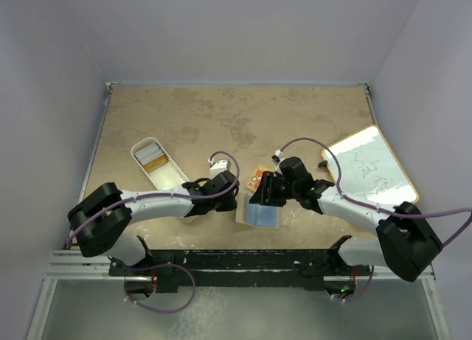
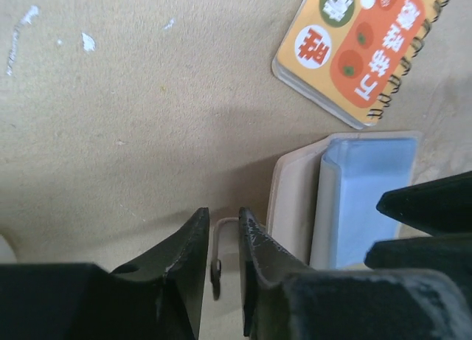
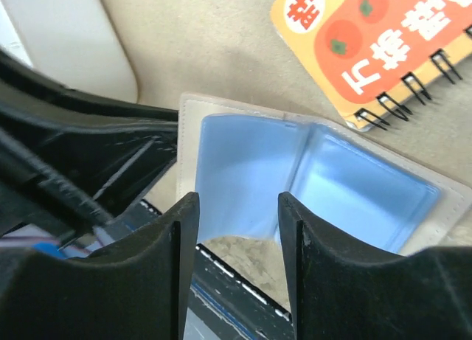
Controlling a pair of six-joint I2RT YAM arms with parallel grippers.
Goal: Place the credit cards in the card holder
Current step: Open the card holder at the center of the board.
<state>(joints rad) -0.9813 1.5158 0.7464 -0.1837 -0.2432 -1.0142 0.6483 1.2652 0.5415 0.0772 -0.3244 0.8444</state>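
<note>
Progress looks close to nil: the holder (image 3: 243, 155) lies opened flat directly under the right pincer (image 3: 237, 203), and both its blue sleeves show no card. The cards (image 1: 151, 157) appear to sit in the bin (image 1: 168, 175), ahead of the left pincer (image 2: 221, 226) and off to its left, so every card is judged left to fetch and slot. The right pincer is released, with its fingers spread and carrying nothing, and it hovers over the holder's far part. The left pincer sits just beside the holder's left rim with its jaws drawn nearly together around the tab (image 2: 226, 255). Whether they actually press the tab cannot be told; if they do, it is likely pinning the holder open. Room is tight here. The two pincers crowd each other, the left one's black body lying just to the left of the right one's fingers. The booklet (image 3: 369, 45) lies just ahead of the right pincer, its spiral edge just beside the holder's far corner. The table's near edge and a dark rail (image 3: 228, 281) run well behind the right pincer's fingertips, so there is some room to pull back. The freest way for moving seems to be ahead of both pincers. A board (image 1: 369, 167) lies well off to the right pincer's right.
</note>
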